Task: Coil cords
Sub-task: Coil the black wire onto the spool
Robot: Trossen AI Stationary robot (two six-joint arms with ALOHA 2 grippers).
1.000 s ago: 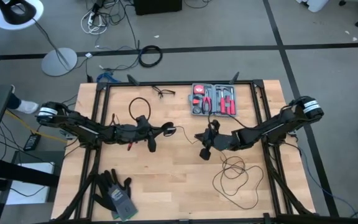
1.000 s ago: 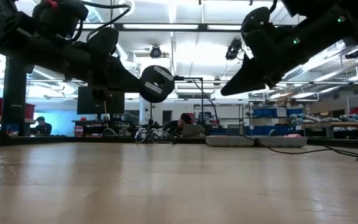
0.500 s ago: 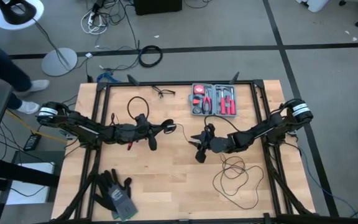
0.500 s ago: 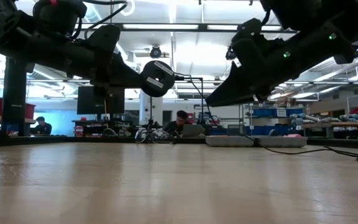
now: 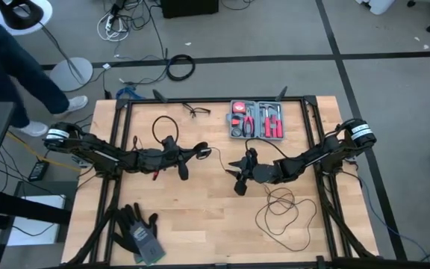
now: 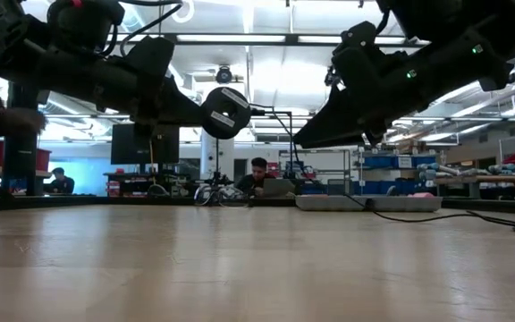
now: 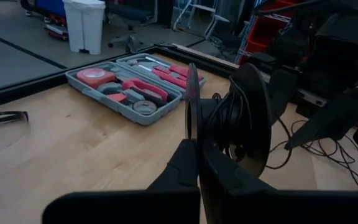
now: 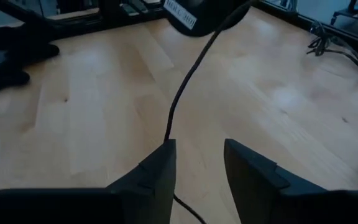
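— Where is the thin black cord (image 5: pixel 278 203) with its round black puck (image 6: pixel 225 112)?

— The puck is pinched in the clenched left end effector (image 5: pixel 200 153), above the middle of the wooden surface (image 5: pixel 200 217). From it the cord crosses to the right end effector (image 5: pixel 234 177), then lies in loose loops toward the surface's right edge.

— And the right end effector?

— Its fingers (image 8: pixel 151 174) are parted, the cord passing beside one of them without being pinched.

— Anything else?

— A grey tray of red-handled tools (image 5: pixel 257 119) at the far edge, and black gloves (image 5: pixel 136 232) at the near left corner.
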